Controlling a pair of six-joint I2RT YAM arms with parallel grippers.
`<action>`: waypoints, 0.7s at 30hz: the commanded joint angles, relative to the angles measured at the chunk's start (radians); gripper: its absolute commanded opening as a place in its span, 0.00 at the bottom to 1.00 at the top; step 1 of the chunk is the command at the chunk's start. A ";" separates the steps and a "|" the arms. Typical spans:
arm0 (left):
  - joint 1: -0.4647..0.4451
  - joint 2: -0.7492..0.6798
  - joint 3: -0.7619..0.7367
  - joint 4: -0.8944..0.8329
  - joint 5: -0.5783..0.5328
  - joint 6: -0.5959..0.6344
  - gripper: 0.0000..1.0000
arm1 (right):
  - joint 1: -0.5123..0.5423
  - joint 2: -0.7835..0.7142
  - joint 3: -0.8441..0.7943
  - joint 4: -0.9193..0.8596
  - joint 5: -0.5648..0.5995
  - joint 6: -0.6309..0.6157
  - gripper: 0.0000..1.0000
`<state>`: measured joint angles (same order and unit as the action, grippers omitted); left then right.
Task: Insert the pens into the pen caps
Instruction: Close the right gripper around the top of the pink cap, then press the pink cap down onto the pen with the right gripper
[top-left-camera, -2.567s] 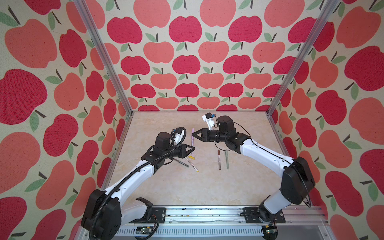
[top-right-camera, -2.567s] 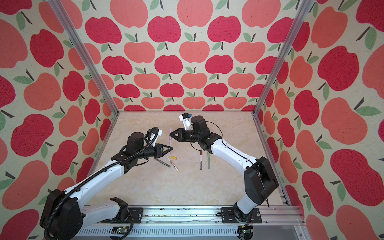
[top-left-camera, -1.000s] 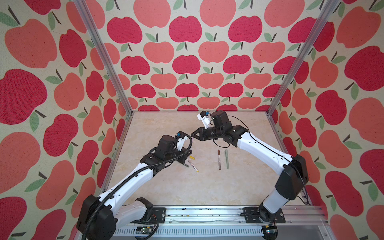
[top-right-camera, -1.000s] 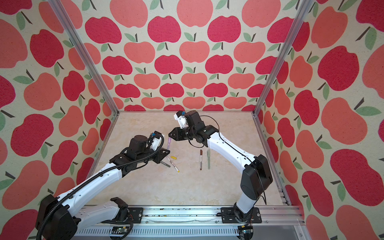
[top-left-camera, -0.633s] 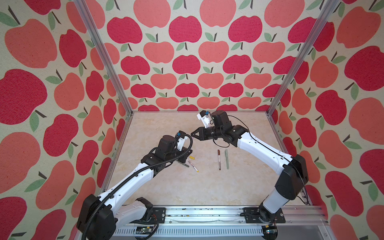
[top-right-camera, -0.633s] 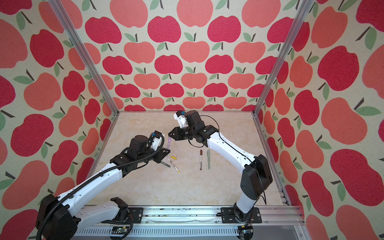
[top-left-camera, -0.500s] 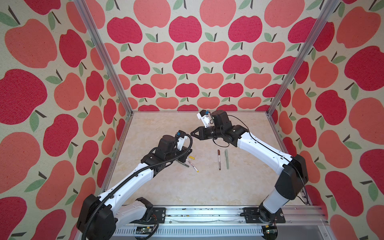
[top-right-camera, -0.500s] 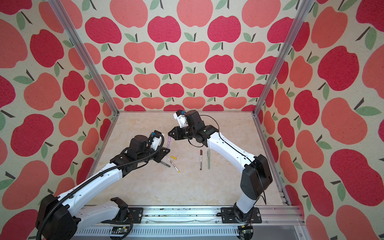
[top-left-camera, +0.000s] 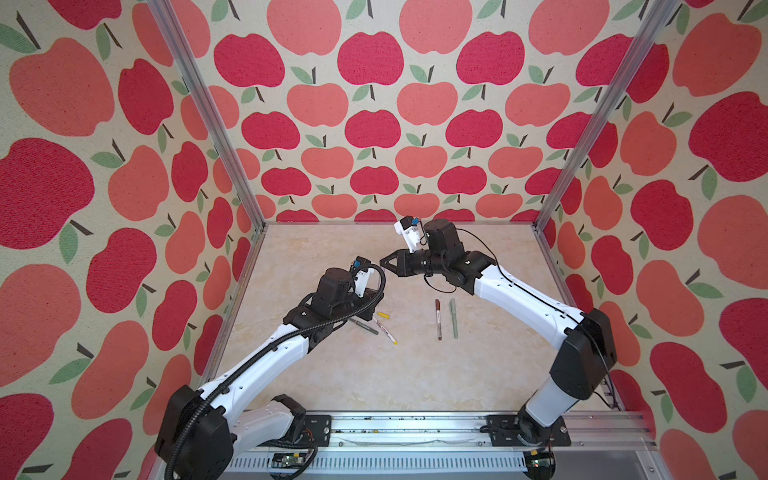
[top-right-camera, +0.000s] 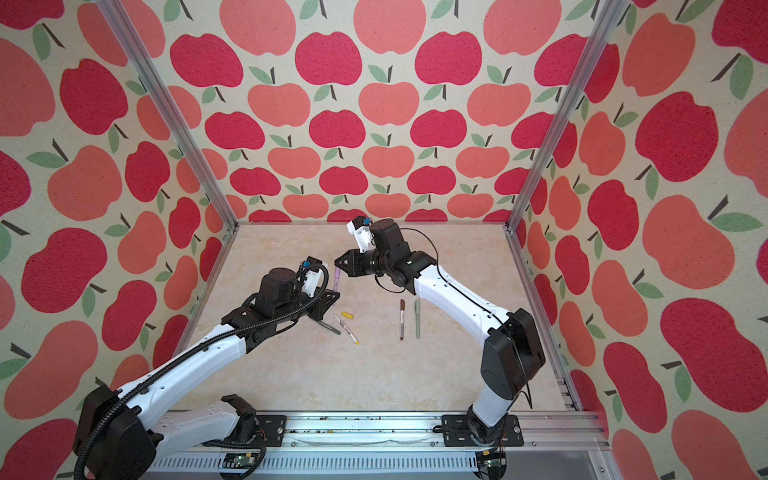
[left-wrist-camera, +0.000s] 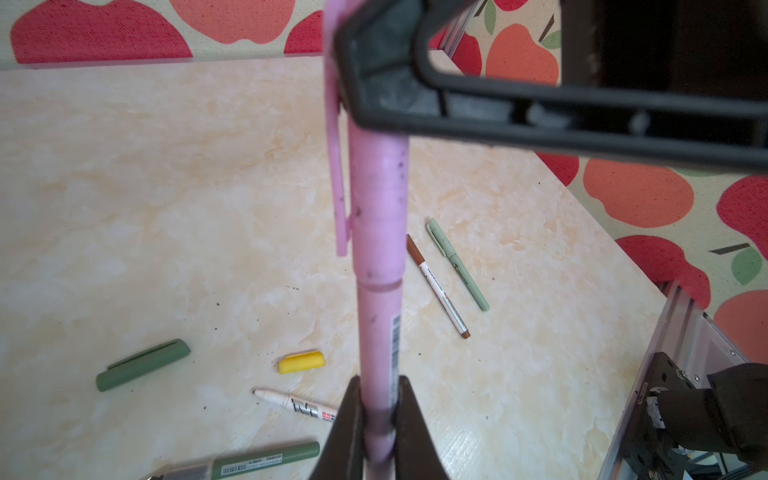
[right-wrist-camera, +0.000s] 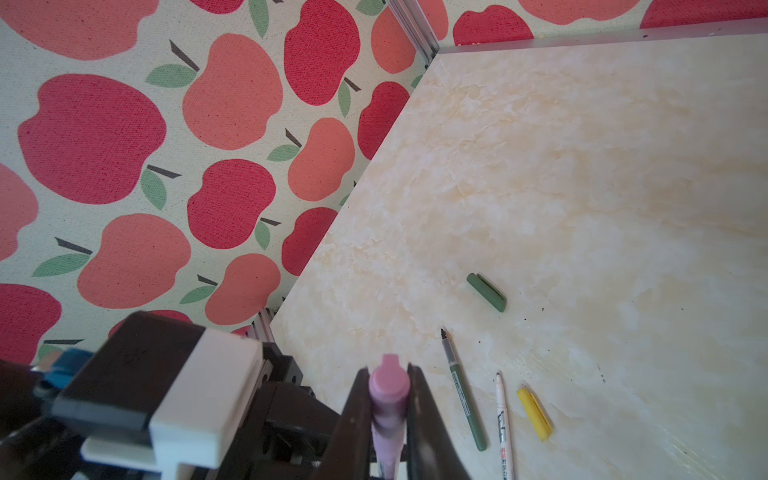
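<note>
My left gripper (left-wrist-camera: 378, 384) is shut on the barrel of the lilac-pink pen (left-wrist-camera: 379, 324), held above the table. The lilac-pink pen cap (left-wrist-camera: 376, 187) sits over the pen's front end, its rim meeting the barrel, and my right gripper (right-wrist-camera: 388, 370) is shut on that cap (right-wrist-camera: 388, 384). In a top view the two grippers meet tip to tip, left gripper (top-right-camera: 332, 297) below right gripper (top-right-camera: 338, 264), the pink pen (top-right-camera: 337, 277) between them. On the table lie a dark green pen (left-wrist-camera: 249, 459), a dark green cap (left-wrist-camera: 143, 365), a white-and-yellow pen (left-wrist-camera: 295, 405) and a yellow cap (left-wrist-camera: 301, 361).
A brown-capped pen (top-left-camera: 438, 318) and a sage green capped pen (top-left-camera: 454, 318) lie side by side right of centre on the marble table (top-left-camera: 415, 374). Apple-print walls with metal posts (top-left-camera: 208, 116) close in three sides. A rail (top-left-camera: 415, 432) runs along the front.
Since the earliest frames the two grippers have stayed close together, moving only slightly. Over the last second both arms stay nearly still.
</note>
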<state>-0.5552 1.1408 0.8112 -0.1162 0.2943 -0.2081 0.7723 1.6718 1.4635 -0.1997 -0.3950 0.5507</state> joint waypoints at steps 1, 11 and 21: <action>0.000 -0.004 0.104 0.216 -0.033 0.038 0.00 | 0.024 0.027 -0.056 -0.097 -0.036 0.018 0.09; 0.002 0.039 0.156 0.300 -0.050 0.062 0.00 | 0.032 0.028 -0.104 -0.070 -0.041 0.037 0.08; 0.020 0.060 0.198 0.340 -0.061 0.082 0.00 | 0.035 0.031 -0.151 -0.046 -0.047 0.052 0.08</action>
<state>-0.5480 1.2198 0.8726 -0.1162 0.2565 -0.1638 0.7692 1.6699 1.3849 -0.0433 -0.3443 0.5800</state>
